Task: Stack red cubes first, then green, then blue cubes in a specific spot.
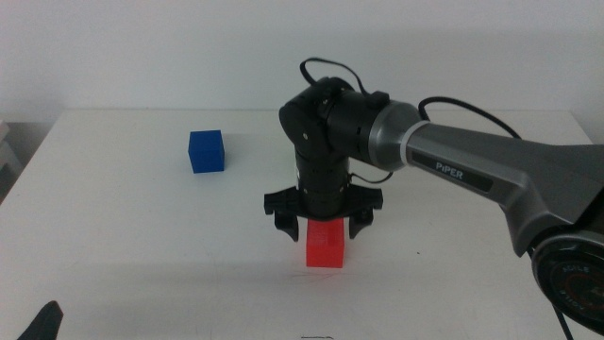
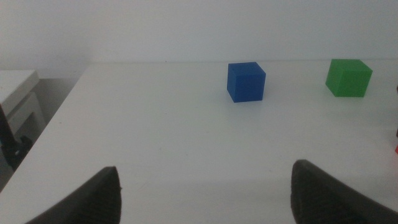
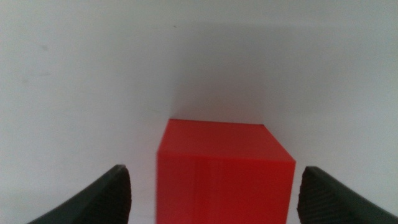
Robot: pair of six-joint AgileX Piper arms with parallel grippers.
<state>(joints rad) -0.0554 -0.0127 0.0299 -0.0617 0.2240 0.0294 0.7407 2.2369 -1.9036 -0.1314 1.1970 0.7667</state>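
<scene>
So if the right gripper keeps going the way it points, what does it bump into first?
Probably the red cube. The right gripper points down with open jaws either side of it, so the cube, then the table, lies ahead.

A plain white desk [image 1: 142, 246] fills most of the middle view, its surface matte and unmarked. Behind the desk's far edge rises a bare white wall [image 1: 142, 47]. Beside the desk's left edge, a piece of white furniture [image 2: 15, 93] stands lower than the desk top, only partly visible.
</scene>
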